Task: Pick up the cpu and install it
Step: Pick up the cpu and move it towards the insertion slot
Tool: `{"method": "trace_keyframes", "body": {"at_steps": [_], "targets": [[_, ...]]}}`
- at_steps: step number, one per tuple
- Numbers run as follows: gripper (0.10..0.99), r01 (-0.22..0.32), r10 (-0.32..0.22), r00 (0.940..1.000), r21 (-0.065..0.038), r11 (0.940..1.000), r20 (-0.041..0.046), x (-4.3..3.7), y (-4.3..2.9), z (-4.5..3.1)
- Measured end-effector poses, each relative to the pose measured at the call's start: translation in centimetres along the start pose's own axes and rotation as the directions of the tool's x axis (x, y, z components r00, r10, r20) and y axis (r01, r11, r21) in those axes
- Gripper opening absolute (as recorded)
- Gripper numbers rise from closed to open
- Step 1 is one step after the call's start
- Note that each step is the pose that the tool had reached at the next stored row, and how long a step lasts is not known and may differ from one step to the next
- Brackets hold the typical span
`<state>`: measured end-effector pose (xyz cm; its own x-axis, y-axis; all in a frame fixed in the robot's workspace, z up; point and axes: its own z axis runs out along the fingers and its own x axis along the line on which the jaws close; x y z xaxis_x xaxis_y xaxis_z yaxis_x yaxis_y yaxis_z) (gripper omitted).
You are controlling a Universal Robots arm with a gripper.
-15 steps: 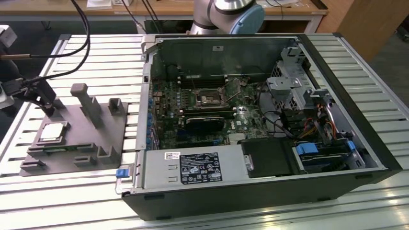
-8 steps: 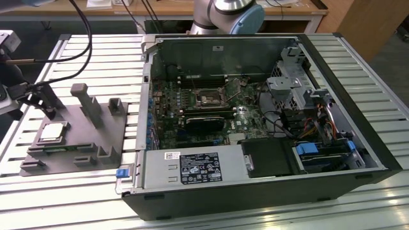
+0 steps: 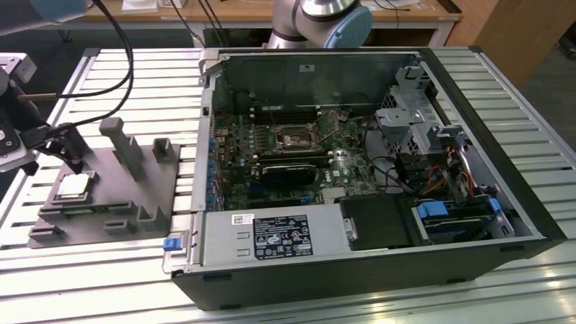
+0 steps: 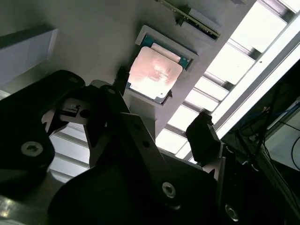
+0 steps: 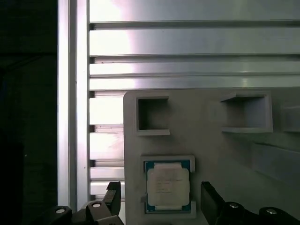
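In the exterior view, the pincer [image 3: 59, 156] hangs over the grey fixture block [image 3: 126, 202], which lies on the slatted metal worktop [image 3: 99, 283]. The cpu [image 3: 74, 186] sits flat in its little pocket on that block, just under the pincer's tips. The pincer holds nothing. The open computer case [image 3: 360, 169] is well apart from the pincer, toward the exterior view's right. The silvery metal socket [image 3: 295, 138] is on the board inside it.

In the second wrist view, the pincer [image 4: 160, 101] is spread wide. The shiny cpu [image 4: 154, 72] lies just past its tips. One of the fingers [image 4: 121, 78] is close beside the pocket's edge, and the other is farther off on the other side. Neither one touches the chip.

In the first wrist view, the cpu [image 5: 168, 186] lies in the gap of the pincer [image 5: 161, 197], with some grey block showing on each side of it. Two empty square pockets [image 5: 152, 115] sit farther out from the pincer.

I think this is the start of the pick-up step: the pincer is lined up and the chip is not yet grabbed, so putting it in has not begun. The chip is thin and sits low inside a raised rim. Grabbing it would need a straight, slow drop, one tip on each side, a soft squeeze, and the chip kept level.
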<state>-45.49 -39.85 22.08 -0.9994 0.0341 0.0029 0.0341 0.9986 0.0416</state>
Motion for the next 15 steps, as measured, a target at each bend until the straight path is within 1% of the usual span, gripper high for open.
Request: {"method": "trace_keyframes", "body": {"at_steps": [8,15], "targets": [[0.773,0.002,-0.002,1.0,0.0,1.0,0.0001,-0.2,-0.06,1.46],[0.773,0.009,-0.009,1.0,0.0,1.0,0.0016,-0.27,-0.1,2.44]]}}
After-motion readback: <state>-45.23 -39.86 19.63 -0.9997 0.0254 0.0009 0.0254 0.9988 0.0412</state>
